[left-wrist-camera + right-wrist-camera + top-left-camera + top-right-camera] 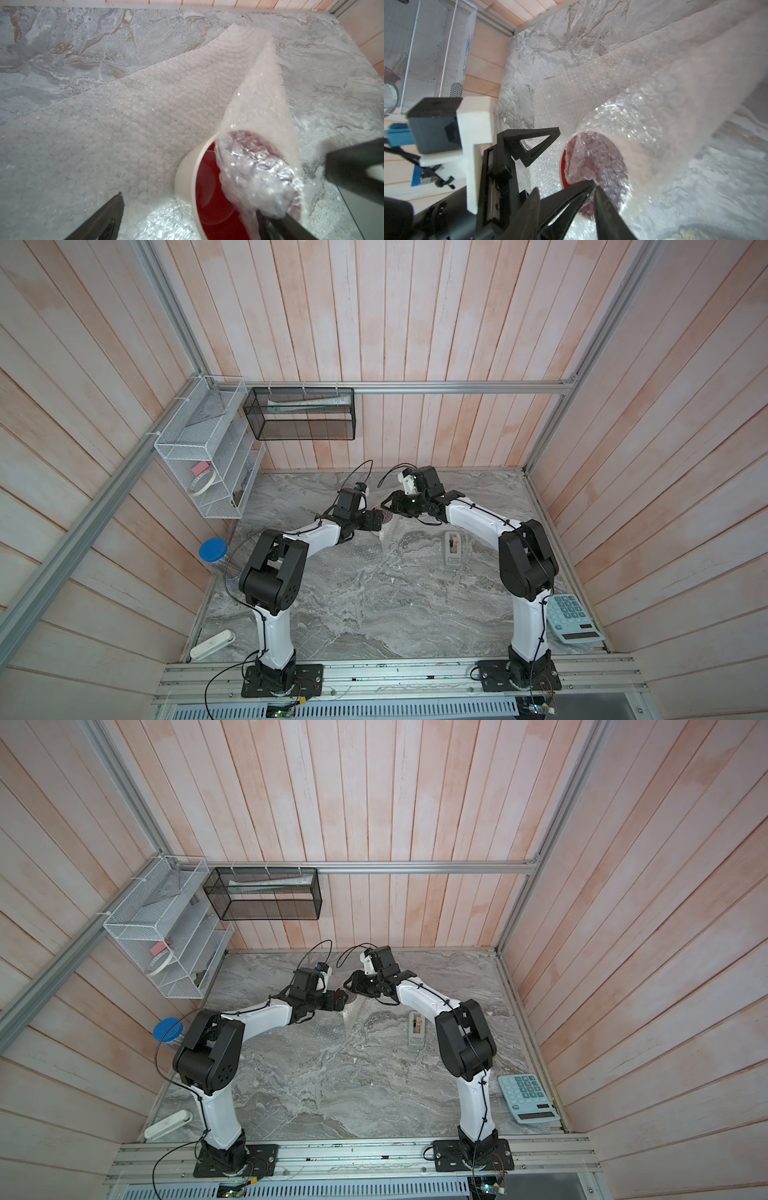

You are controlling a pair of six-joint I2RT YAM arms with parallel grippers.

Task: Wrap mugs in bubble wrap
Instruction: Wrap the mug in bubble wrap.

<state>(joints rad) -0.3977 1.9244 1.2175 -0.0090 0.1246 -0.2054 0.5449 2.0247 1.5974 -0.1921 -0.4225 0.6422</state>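
The white mug (186, 176) with its red inside (562, 166) stands upright on the bubble wrap (145, 114), near the back middle of the table. In a top view only a sliver of the mug (387, 517) shows between the two grippers. A flap of the wrap (255, 99) is drawn over the mug and crumpled into its mouth. My left gripper (189, 202) is open wide and straddles the mug's rim, one finger outside (108, 216) and one at the mouth (278, 226). My right gripper (593, 182) is partly open on the crumpled wrap at the mouth.
A grey tape dispenser (453, 549) stands right of the mug. A calculator (571, 618) lies at the right edge, a blue-lidded jar (213, 551) and a white bar-shaped object (212, 644) at the left. A white wire rack (208, 456) and a black mesh basket (299, 414) hang on the walls.
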